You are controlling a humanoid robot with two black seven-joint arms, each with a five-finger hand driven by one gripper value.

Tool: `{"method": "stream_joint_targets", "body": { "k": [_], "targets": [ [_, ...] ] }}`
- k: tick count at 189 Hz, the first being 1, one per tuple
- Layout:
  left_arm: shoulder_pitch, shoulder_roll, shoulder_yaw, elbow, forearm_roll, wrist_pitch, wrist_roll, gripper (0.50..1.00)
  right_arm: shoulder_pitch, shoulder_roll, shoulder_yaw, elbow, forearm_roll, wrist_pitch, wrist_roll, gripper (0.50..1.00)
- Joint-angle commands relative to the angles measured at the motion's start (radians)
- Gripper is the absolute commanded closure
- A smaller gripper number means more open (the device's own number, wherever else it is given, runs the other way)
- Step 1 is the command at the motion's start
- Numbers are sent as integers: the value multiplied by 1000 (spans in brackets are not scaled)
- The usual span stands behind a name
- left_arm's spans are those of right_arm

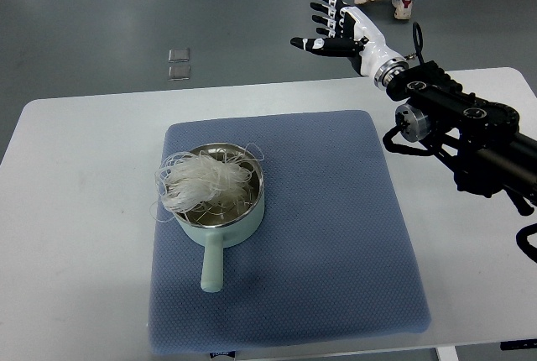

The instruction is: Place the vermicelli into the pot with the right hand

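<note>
One top view looks steeply down from the robot's side. The table (pixel 75 210) fills it, floor (pixel 126 8) beyond.

My right hand (pixel 340 32) was white-shelled with black fingers (pixel 323 10) banded in white at the joints. A silver ring wrist joined my black forearm (pixel 470 138), blocky, with round silver caps, small screws and a looped black cable.

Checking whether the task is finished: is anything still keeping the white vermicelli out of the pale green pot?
Nothing visible. The tangle of white vermicelli already sits in the pale green metal-lined pot, some strands hanging over its left rim. The right hand is open, away beyond the table.
</note>
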Motion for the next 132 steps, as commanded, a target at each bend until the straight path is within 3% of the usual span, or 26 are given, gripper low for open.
{"method": "stream_joint_targets", "body": {
  "k": [1,56,132],
  "targets": [
    [0,0,1,0,0,0,-1,500,-54,1,63,-5,1,-2,-5,579],
    [-1,0,1,0,0,0,0,500,-73,-5,109,-5,159,-1,-51,576],
    [-3,0,-1,-3,0,0,0,500,-114,1,109,-5,157,7,-36,574]
  ]
}}
